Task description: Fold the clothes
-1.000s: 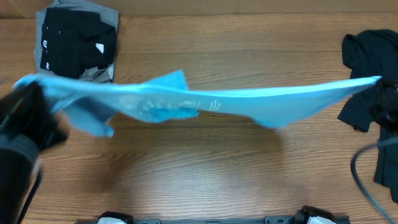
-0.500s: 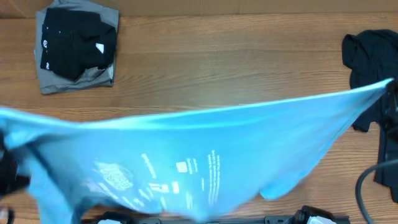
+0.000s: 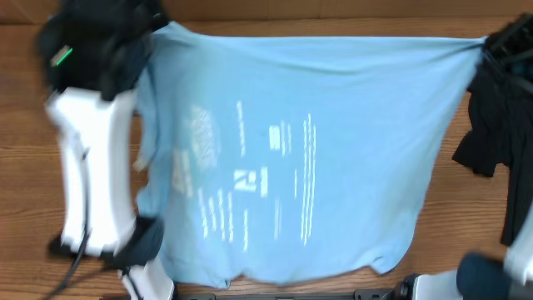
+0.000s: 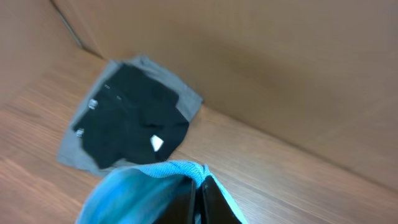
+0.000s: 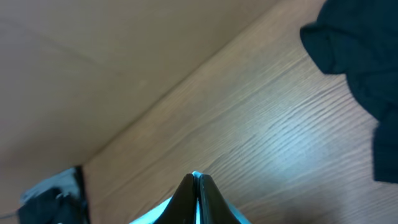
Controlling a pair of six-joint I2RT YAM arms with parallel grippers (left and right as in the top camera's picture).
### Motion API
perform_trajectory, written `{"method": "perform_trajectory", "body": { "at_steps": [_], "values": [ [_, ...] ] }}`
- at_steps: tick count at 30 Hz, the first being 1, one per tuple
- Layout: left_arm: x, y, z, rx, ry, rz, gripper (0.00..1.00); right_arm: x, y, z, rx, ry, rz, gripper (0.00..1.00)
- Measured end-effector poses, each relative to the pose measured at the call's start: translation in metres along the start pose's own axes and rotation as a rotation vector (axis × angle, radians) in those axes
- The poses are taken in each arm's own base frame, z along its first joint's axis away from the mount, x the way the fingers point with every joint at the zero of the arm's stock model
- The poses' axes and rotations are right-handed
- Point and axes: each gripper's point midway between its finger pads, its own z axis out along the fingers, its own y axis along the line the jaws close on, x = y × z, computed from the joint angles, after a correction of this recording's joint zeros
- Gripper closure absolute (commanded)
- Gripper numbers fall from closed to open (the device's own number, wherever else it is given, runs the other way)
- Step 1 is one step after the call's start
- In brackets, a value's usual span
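Of the clothes, a light-blue T-shirt [image 3: 333,150] with white lettering is held spread wide over the table, print side up. Its far edge is stretched between my two grippers. My left gripper [image 3: 156,32] is shut on the far left corner, and the left wrist view shows blue cloth [image 4: 143,190] bunched between the closed fingers [image 4: 212,202]. At the far right corner my right gripper [image 3: 490,46] is shut on a thin blue edge [image 5: 196,175]. A folded black and grey garment stack [image 4: 127,121] lies just beyond the left gripper; the left arm hides it from overhead.
A crumpled black garment [image 3: 491,125] lies at the table's right edge, beside the shirt, and shows in the right wrist view as a black heap [image 5: 360,50]. The white left arm [image 3: 87,175] runs down the left side. A brown wall [image 4: 261,68] backs the table.
The shirt hung stretched in the air between the grippers; both arms swung it down, then toward the far edge, and its far edge is still held in the air. The left arm now covers the folded stack.
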Motion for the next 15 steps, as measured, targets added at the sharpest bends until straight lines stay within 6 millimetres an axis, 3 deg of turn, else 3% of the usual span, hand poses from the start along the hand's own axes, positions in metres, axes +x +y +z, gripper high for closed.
{"method": "perform_trajectory", "body": {
  "at_steps": [1, 2, 3, 4, 5, 7, 8, 11, 13, 15],
  "values": [
    [0.007, -0.007, 0.022, -0.015, 0.020, 0.011, 0.68, 0.000, -0.003, 0.014, 0.010, 0.020, 0.002, 0.73],
    [0.015, -0.013, 0.046, -0.032, 0.037, 0.026, 0.49, 0.000, -0.008, 0.037, 0.027, 0.045, 0.010, 0.54],
    [0.022, -0.019, 0.068, -0.043, 0.048, 0.035, 0.24, 0.001, -0.012, 0.056, 0.038, 0.069, 0.011, 0.26],
    [0.029, -0.023, 0.088, -0.054, 0.060, 0.041, 0.05, 0.003, -0.018, 0.084, 0.054, 0.100, 0.017, 0.12],
    [0.039, -0.028, 0.110, -0.065, 0.076, 0.050, 0.00, 0.006, -0.022, 0.101, 0.065, 0.122, 0.017, 0.02],
    [0.066, -0.032, 0.150, -0.097, 0.126, 0.076, 0.00, 0.016, -0.029, 0.137, 0.086, 0.171, 0.019, 0.00],
    [0.080, -0.033, 0.166, -0.113, 0.156, 0.094, 0.00, 0.029, -0.038, 0.164, 0.109, 0.223, 0.021, 0.00],
    [0.135, -0.025, 0.209, -0.183, 0.283, 0.172, 0.00, 0.069, -0.060, 0.211, 0.176, 0.365, 0.038, 0.00],
    [0.157, -0.019, 0.219, -0.214, 0.342, 0.208, 0.00, 0.086, -0.068, 0.222, 0.204, 0.420, 0.046, 0.00],
    [0.165, -0.014, 0.219, -0.231, 0.374, 0.226, 0.00, 0.092, -0.071, 0.221, 0.217, 0.445, 0.052, 0.00]
  ]
}}
